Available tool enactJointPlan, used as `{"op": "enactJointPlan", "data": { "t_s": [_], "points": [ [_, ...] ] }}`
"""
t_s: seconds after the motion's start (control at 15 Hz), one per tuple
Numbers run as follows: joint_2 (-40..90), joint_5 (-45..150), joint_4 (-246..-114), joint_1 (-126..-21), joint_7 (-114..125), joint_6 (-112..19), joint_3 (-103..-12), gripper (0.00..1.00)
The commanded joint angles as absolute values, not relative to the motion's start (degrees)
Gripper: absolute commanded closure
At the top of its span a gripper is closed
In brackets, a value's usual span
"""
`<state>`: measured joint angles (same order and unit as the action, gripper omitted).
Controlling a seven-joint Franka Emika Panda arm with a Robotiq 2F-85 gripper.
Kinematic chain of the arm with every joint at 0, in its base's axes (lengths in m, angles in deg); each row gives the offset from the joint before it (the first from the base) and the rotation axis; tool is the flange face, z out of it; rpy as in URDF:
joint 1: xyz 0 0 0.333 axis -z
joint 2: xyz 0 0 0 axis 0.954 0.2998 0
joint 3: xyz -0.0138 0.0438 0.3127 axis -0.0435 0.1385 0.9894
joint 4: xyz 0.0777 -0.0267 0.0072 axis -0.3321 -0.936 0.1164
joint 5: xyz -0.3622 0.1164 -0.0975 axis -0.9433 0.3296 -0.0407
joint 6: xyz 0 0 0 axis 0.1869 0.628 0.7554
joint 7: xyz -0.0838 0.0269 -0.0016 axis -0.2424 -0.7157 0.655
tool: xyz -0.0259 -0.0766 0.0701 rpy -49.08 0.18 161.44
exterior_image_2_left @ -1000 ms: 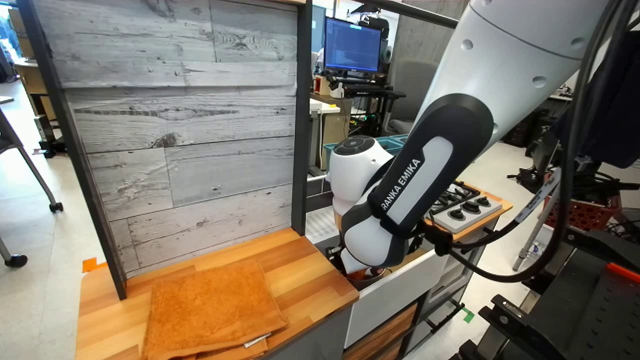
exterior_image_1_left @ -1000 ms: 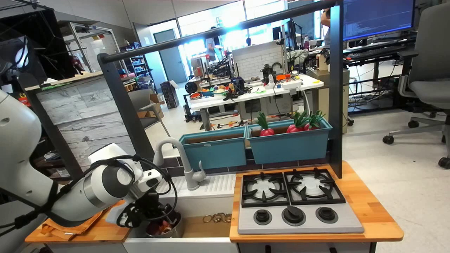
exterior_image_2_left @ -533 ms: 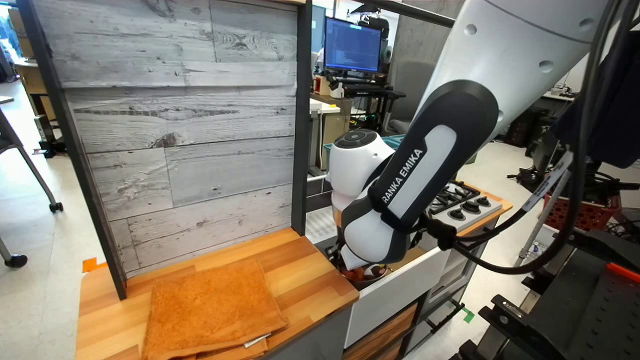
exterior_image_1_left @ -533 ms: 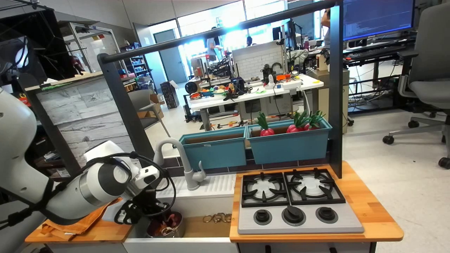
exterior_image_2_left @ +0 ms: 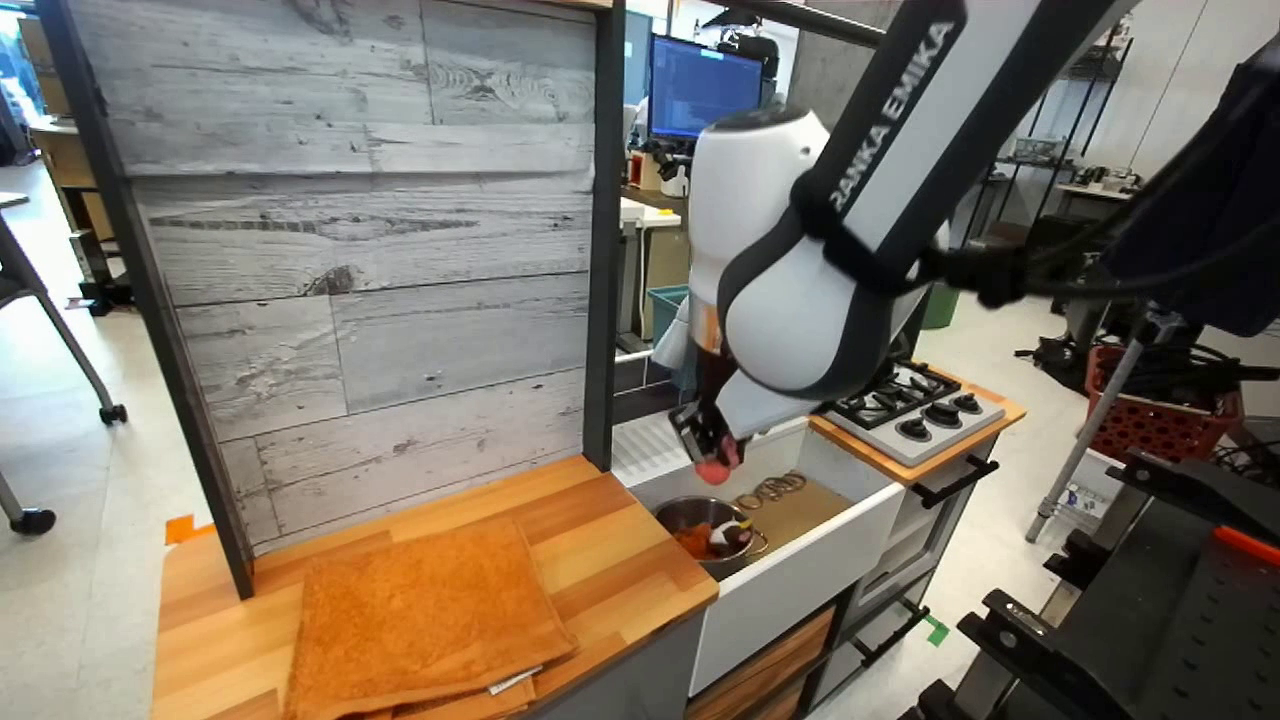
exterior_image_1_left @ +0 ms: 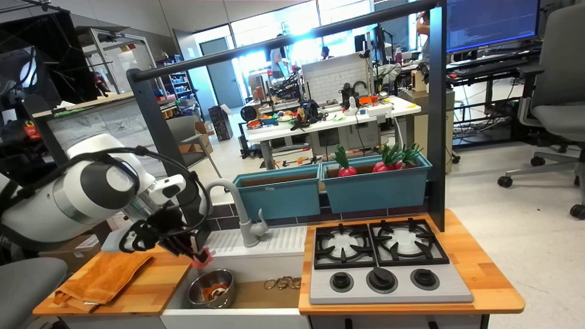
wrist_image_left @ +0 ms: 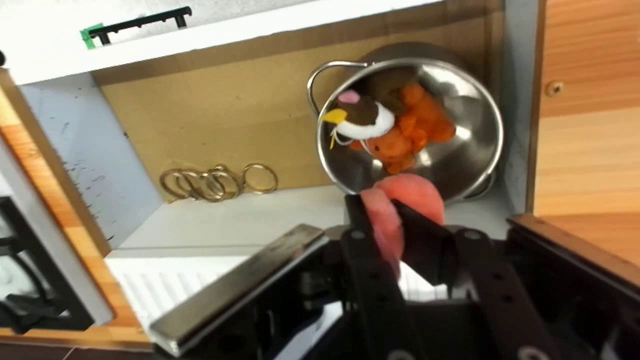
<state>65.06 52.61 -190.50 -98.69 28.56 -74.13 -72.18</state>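
My gripper (wrist_image_left: 377, 206) is shut on a soft pink thing (wrist_image_left: 415, 192), which bulges out past the fingertips and is folded between them. In both exterior views the pink thing (exterior_image_1_left: 202, 258) hangs from the jaws above the steel pot (exterior_image_1_left: 224, 277), clear of its rim. The pot (wrist_image_left: 470, 162) stands in the white sink at the end near the wooden counter. Inside it lies an orange plush toy (wrist_image_left: 430, 117) beside a brown and white piece (wrist_image_left: 367, 120) with yellow and pink bits. What exactly the pink thing is I cannot tell.
Several gold rings (wrist_image_left: 212, 185) lie on the sink floor. A grey faucet (exterior_image_1_left: 247, 224) rises behind the sink, near the arm. A toy stove (exterior_image_1_left: 393, 288) stands beyond the sink, an orange cloth (exterior_image_2_left: 430, 610) on the counter. Teal planters (exterior_image_1_left: 279, 198) line the back; one holds radishes.
The gripper has risen out of the pot and drawn back, carrying the pink thing up. The jaws have narrowed. The pot, with its orange toy, now shows uncovered.
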Motion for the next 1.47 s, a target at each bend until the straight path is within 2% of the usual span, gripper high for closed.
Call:
{"op": "enactJointPlan", "data": {
  "t_s": [0.0,0.2,0.67,0.93,1.27,1.33,1.4],
  "points": [
    [53.69,53.52,-201.43,-101.54,34.24,-74.66,-77.92,0.96],
    [49.08,54.35,-201.44,-95.75,35.04,-70.92,-78.75,0.96],
    [56.89,60.99,-185.61,-75.17,36.53,-61.77,-73.36,0.96],
    [62.26,65.89,-177.33,-69.24,41.78,-59.16,-71.09,0.96],
    [66.98,70.32,-170.90,-66.87,52.01,-63.28,-69.91,0.96],
    [67.75,70.86,-169.99,-66.90,54.42,-64.14,-69.91,0.59],
    [68.12,71.38,-169.76,-67.20,56.76,-65.62,-70.00,0.57]
  ]
}}
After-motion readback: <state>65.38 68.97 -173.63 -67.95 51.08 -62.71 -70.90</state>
